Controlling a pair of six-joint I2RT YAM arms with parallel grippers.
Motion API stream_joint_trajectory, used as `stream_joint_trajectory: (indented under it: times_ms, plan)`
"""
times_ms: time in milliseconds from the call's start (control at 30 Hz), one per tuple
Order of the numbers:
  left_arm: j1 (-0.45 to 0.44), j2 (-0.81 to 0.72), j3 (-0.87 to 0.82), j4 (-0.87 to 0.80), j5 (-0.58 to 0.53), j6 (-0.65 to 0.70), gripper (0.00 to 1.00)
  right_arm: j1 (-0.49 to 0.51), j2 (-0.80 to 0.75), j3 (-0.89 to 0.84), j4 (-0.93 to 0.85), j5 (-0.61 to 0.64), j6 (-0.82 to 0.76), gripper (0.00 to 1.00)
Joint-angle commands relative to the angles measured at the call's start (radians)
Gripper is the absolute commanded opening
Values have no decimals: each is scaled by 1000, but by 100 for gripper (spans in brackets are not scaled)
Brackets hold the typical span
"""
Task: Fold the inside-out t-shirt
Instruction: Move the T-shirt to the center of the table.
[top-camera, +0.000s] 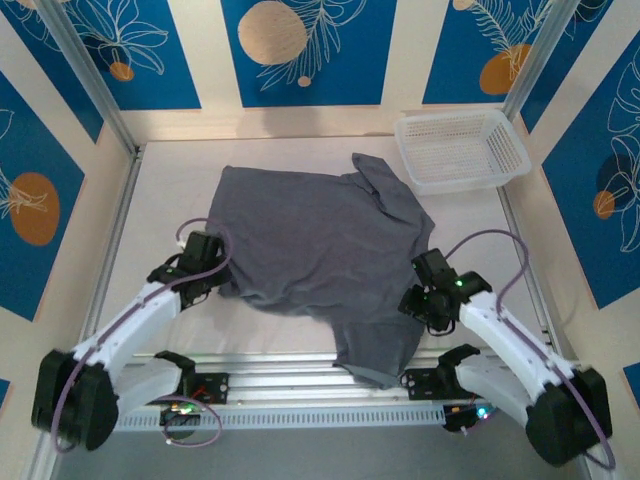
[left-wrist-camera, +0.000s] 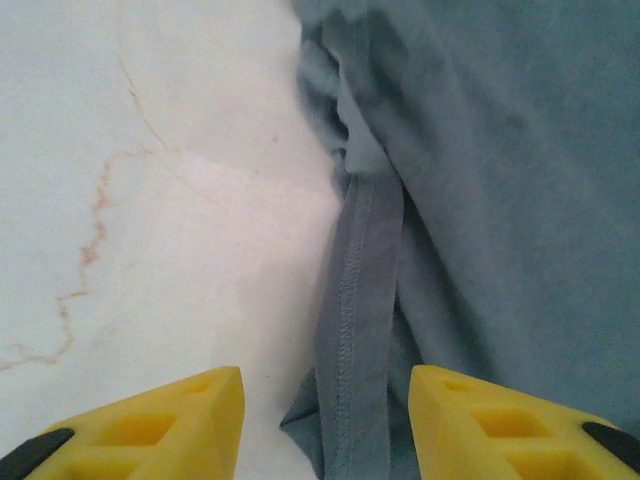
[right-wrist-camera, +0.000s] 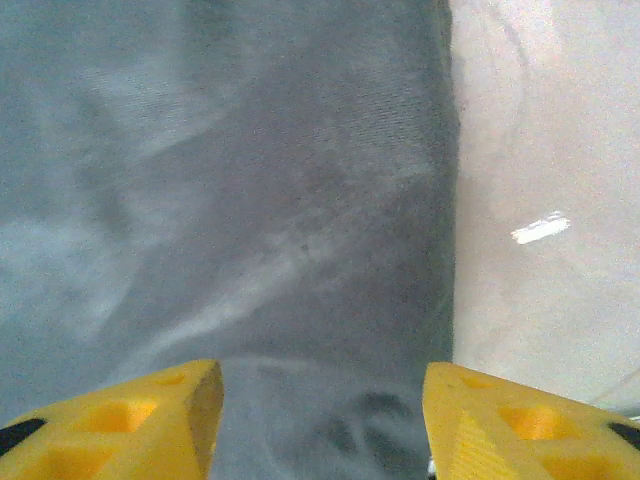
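Dk grey t-shirt (top-camera: 320, 240) lies spread mid-desk, mostly flat w/ soft wrinkles. One sleeve points to the far R corner, just beside the white mesh basket (top-camera: 460, 150) but not touching it, and a narrower tail of cloth runs toward the near edge and drapes over the metal rail (top-camera: 290, 385) btw the two arm bases. Pale desk (top-camera: 170, 190) shows bare to the L and along the far side of the shirt. L pincer (top-camera: 212, 275) sits at the shirt's L edge. In the L wrist view its yellow fingers (left-wrist-camera: 190, 420) are spread wide apart, i.e. L pincer (left-wrist-camera: 328, 425) open and gripping nothing, w/ a stitched hem strip (left-wrist-camera: 360, 280) running up btw them. The main body of the t-shirt (left-wrist-camera: 500, 200) is to the R, and bare desk (left-wrist-camera: 150, 200) w/ thin brown veins is to the L. R pincer (top-camera: 425, 298) is at the shirt's R edge, nr where the tail narrows. In the R wrist view that pincer (right-wrist-camera: 320, 420) is also open, w/ yellow fingers (right-wrist-camera: 150, 420) well apart. Smooth grey t-shirt (right-wrist-camera: 250, 200) lies below and ahead of it, the cloth's straight edge running up the R side w/ bare desk (right-wrist-camera: 540, 150) beyond. Can't tell if either pincer's tips touch the cloth.
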Motion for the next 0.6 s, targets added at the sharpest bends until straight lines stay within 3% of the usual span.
stream_joint_trajectory:
  times_ms: [0, 133, 333, 467, 567]
  plan:
    - [4, 110, 43, 74, 54, -8, 45, -2, 139, 25, 214, -10, 69, 36]
    - [5, 241, 61, 131, -16, -16, 40, -3, 331, 84, 395, -29, 36, 10]
    - [44, 367, 102, 151, -42, -55, 11, 2, 616, 245, 483, -97, -18, 5]
    - [83, 369, 137, 141, -94, -58, 1, 2, 746, 345, 511, -97, -51, 5]
    - [124, 364, 166, 132, -132, -52, 0, 0, 846, 450, 495, -101, -74, 5]
